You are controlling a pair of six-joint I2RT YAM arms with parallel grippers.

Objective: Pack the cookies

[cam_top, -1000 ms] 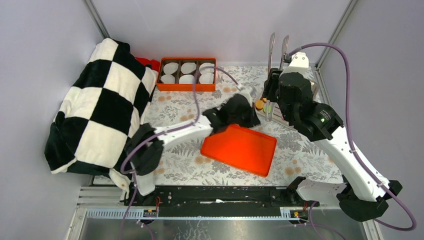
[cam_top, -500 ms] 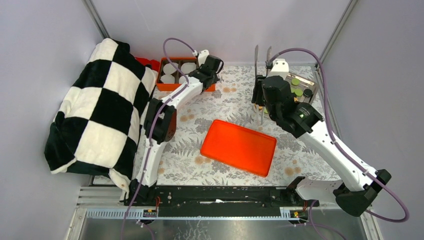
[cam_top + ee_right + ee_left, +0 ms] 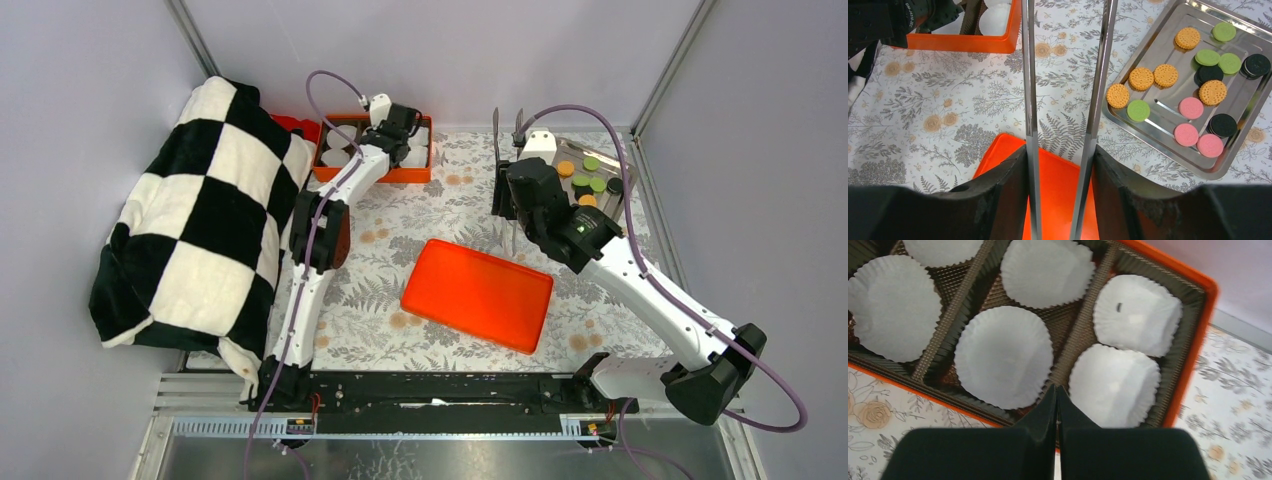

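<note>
Nearest the arm bases, an orange lid [image 3: 478,294] lies flat and a little askew on the floral desk [image 3: 460,205]. On the left, a black-and-white checked blanket [image 3: 200,220] is heaped along the side, running from the near edge towards the back.

Moving up, the right arm [image 3: 640,290] reaches in over the lid's far edge. The right jaws are part-way closed, pinching a pair of long metal tongs [image 3: 1029,75]. The black fingers press on the outsides of the two blades, and the blades stand apart with a clear gap between them. From the wrist, those blades stretch out over bare floral cloth, with the lid's corner just below them.

Off to the far right, here are the cookies [image 3: 1165,75]. They all lie flat on a steel tray [image 3: 1168,55], orange, green, pink and black ones scattered across it, a few touching. The tongs sit beside the tray, apart from every cookie.

At the very back, the left arm [image 3: 300,320] is stretched out long to the orange box [image 3: 410,175]. The left jaws are shut tight, tips together, gripping nothing, and hover above the box's near wall. Inside, dark dividers separate six white paper cups [image 3: 1004,355], two to a compartment
</note>
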